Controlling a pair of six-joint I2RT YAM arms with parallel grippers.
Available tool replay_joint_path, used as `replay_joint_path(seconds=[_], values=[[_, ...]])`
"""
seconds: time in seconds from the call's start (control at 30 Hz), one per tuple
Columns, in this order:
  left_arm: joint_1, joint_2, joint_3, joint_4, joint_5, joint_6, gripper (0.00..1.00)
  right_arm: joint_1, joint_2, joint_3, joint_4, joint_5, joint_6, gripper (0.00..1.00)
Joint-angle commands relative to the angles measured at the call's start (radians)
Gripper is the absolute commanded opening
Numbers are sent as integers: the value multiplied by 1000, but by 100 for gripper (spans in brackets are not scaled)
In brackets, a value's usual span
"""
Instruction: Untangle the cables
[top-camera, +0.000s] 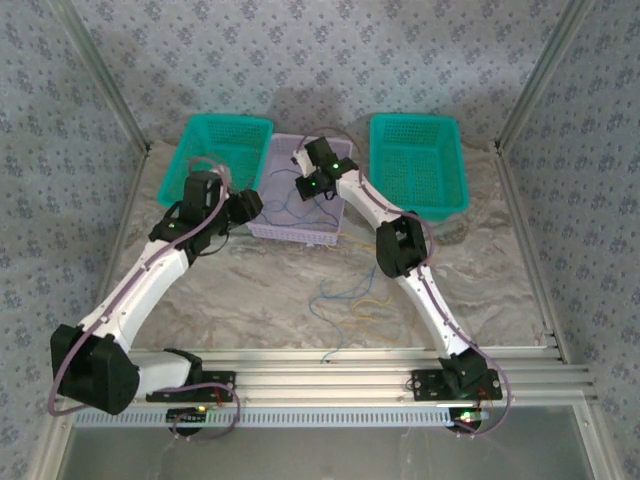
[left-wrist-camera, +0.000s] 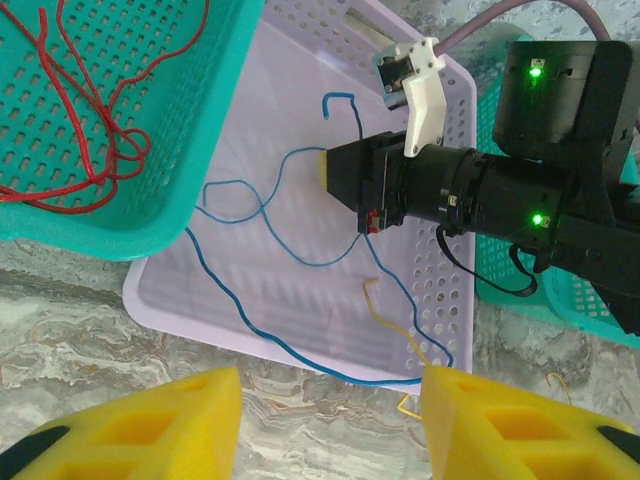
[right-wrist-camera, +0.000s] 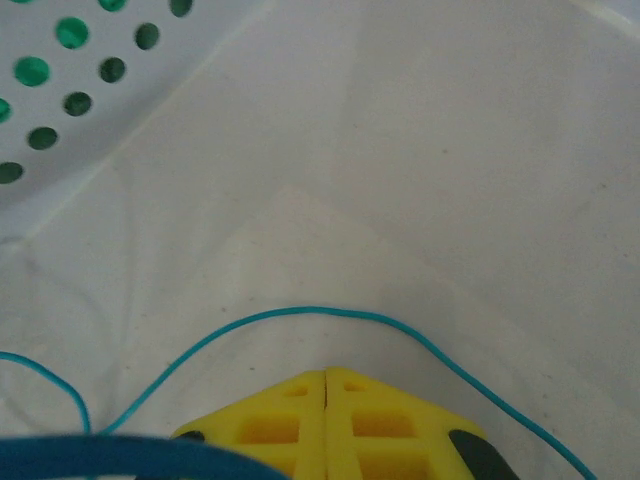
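The cables are thin wires. Blue wires (left-wrist-camera: 236, 305) and a yellow wire (left-wrist-camera: 385, 312) lie in the lavender basket (left-wrist-camera: 142, 291), which sits in the middle (top-camera: 290, 232). A red wire (left-wrist-camera: 100, 150) lies in the left teal basket (left-wrist-camera: 195, 195). More blue and yellow wires (top-camera: 345, 300) lie loose on the table. My left gripper (left-wrist-camera: 328, 388) hangs open over the basket's near rim with nothing between its yellow fingers; from above it is at the basket's left corner (top-camera: 250, 205). My right gripper (right-wrist-camera: 327, 373) is shut low inside the lavender basket (top-camera: 308, 187), just behind an arc of blue wire (right-wrist-camera: 320, 311).
A second teal basket (top-camera: 455, 170) stands at the back right. The left teal basket (top-camera: 200, 135) touches the lavender one. Metal frame posts rise at both sides, and aluminium rails (top-camera: 330, 375) run along the near edge. The marbled tabletop (top-camera: 260, 290) lies in front of the baskets.
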Motion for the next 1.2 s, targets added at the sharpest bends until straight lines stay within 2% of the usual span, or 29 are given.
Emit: replay_joint_path(seconds=[0.0, 0.07, 0.17, 0.43, 0.6, 0.83, 1.17], values=[[-13, 9, -5, 35, -11, -3, 50, -1, 5, 67, -36, -17, 26, 0], [-16, 12, -4, 35, -13, -3, 50, 1, -6, 63, -40, -24, 22, 1], [-19, 12, -3, 33, -14, -3, 50, 1, -19, 59, -58, -1, 18, 14], [-21, 7, -1, 18, -20, 0, 50, -2, -123, -9, -24, 28, 14, 30], [-21, 3, 3, 10, -22, 3, 50, -4, -179, -8, -22, 102, -13, 47], [-20, 0, 9, -3, -25, 8, 50, -3, -224, -9, -56, 140, -67, 62], [-22, 17, 40, -34, -32, 8, 50, 17, -316, -26, -112, 141, -87, 67]])
